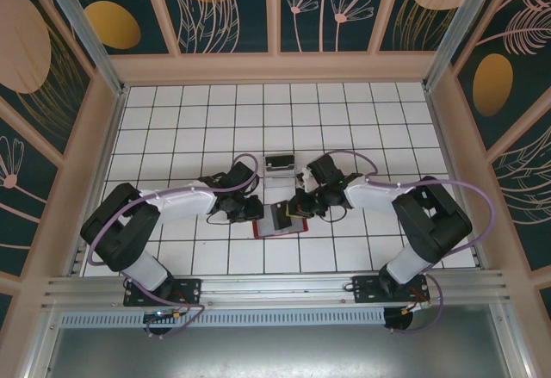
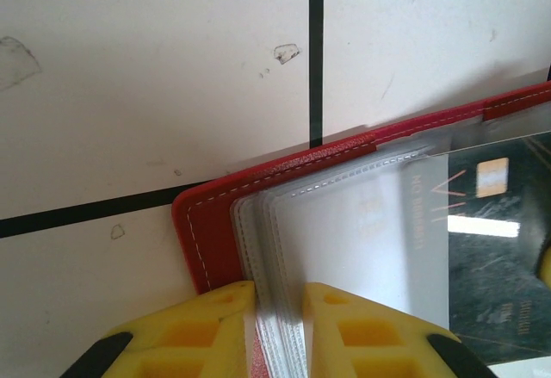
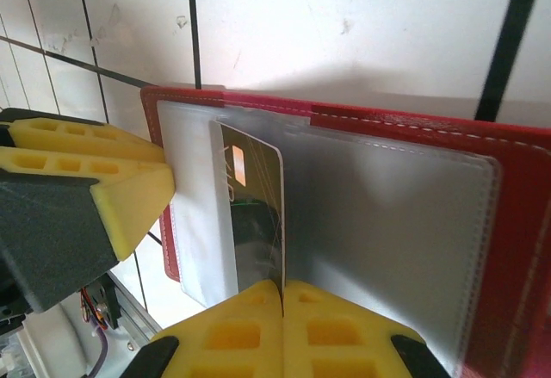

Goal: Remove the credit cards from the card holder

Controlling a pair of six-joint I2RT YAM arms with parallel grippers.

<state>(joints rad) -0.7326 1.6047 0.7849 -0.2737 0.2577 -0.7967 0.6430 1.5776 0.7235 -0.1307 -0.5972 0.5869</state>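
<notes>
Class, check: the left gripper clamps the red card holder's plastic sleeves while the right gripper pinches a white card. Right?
No: the right wrist view shows the right gripper pinching a dark card, not white. The left gripper does clamp the card holder's sleeves.

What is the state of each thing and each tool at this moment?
card holder, open, lying flat
plastic sleeves, pinched together at one edge
credit card, partly out of its sleeve
left tool, shut on plastic sleeves
right tool, shut on credit card
</notes>
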